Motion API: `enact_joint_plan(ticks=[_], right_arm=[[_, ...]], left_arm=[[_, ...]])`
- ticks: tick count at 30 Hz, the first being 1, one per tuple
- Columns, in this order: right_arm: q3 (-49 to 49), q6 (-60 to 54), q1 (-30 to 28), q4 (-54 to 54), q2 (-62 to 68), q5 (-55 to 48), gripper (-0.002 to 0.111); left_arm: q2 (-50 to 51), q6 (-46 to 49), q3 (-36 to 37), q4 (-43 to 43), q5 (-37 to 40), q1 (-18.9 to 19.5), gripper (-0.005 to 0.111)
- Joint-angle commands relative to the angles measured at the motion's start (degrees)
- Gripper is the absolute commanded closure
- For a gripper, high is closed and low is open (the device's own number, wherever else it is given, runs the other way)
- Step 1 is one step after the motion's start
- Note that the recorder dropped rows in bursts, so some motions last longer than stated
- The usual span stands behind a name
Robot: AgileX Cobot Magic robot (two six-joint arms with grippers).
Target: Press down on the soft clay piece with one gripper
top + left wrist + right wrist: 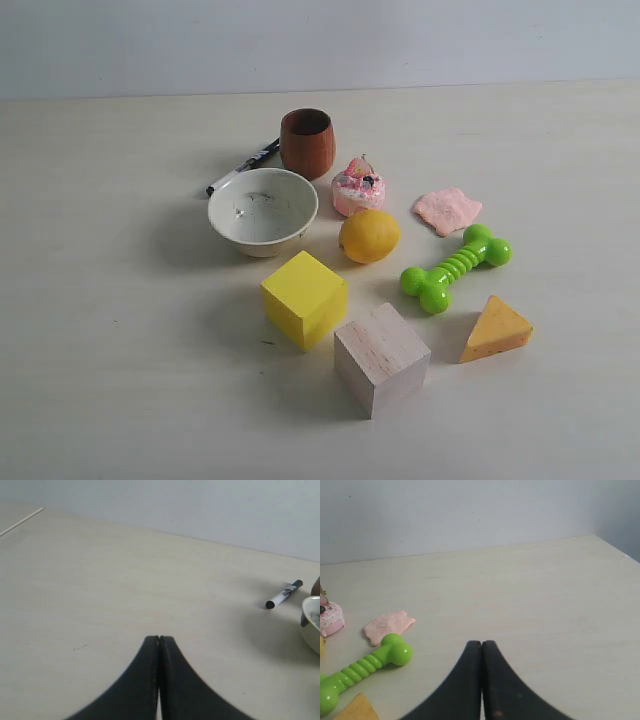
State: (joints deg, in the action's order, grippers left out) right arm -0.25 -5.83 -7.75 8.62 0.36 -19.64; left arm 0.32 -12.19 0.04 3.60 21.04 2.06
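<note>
The soft clay piece [448, 209] is a thin pale salmon-pink lump with ragged edges, lying flat on the table right of the cake-shaped chunk. It also shows in the right wrist view, the clay piece [388, 625] lying beyond the green toy. My right gripper [481, 643] is shut with nothing in it, over bare table well apart from the clay. My left gripper [158, 638] is shut too, empty, over bare table far from the clay. Neither gripper appears in the exterior view.
Around the clay: a pink-and-white cake-shaped chunk [358, 186], a lemon [369, 236], a green dumbbell toy [455, 267], an orange wedge [496, 329], a wooden cube [381, 358], a yellow cube [304, 298], a white bowl [263, 209], a brown cup [307, 142] and a marker [243, 166].
</note>
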Motion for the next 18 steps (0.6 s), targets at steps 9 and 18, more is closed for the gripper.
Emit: enact_joint_plan(ticks=[9, 18], right_arm=[[0.3, -0.1, 0.1, 0.0, -0.4, 0.4, 0.108], [0.3, -0.1, 0.1, 0.4, -0.4, 3.5, 0.108]], left_arm=[[-0.3, -0.1, 0.0, 0.0, -0.4, -0.3, 0.107], [-0.3, -0.1, 0.0, 0.0, -0.4, -0.3, 0.107]])
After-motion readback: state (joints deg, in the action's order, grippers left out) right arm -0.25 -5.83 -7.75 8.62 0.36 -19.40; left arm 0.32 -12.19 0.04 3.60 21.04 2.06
